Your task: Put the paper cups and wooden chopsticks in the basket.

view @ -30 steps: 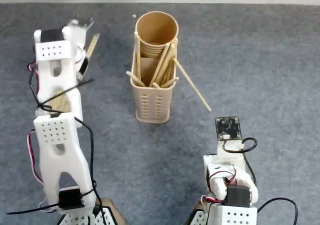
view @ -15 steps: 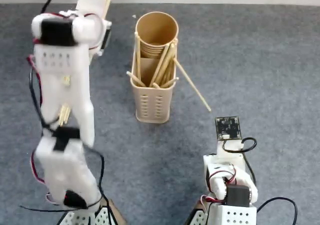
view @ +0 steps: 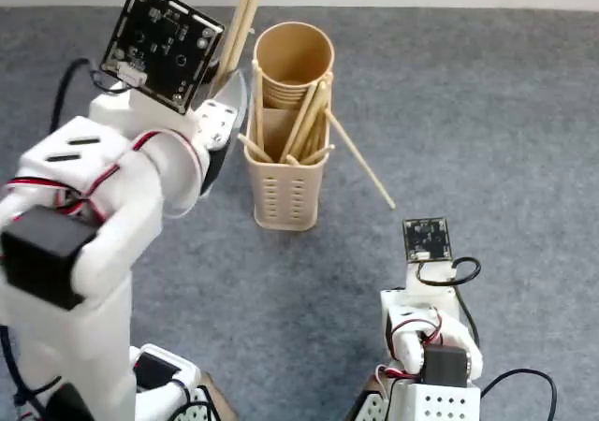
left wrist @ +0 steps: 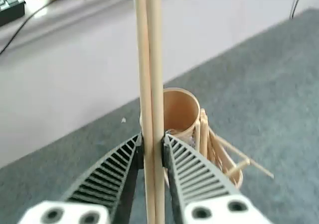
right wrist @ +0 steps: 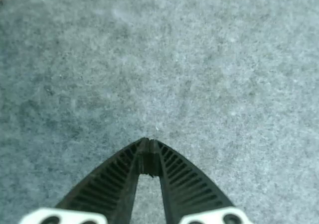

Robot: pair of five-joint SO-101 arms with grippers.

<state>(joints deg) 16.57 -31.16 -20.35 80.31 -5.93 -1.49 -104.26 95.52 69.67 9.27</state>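
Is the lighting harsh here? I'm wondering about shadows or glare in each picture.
High view: soft, even light; the basket throws barely any shadow on the grey carpet. Left wrist view: the held chopsticks are evenly lit, no glare; the pale surface beyond looks brightest. Right wrist view: flat light on the carpet, dark fingers cast no clear shadow.
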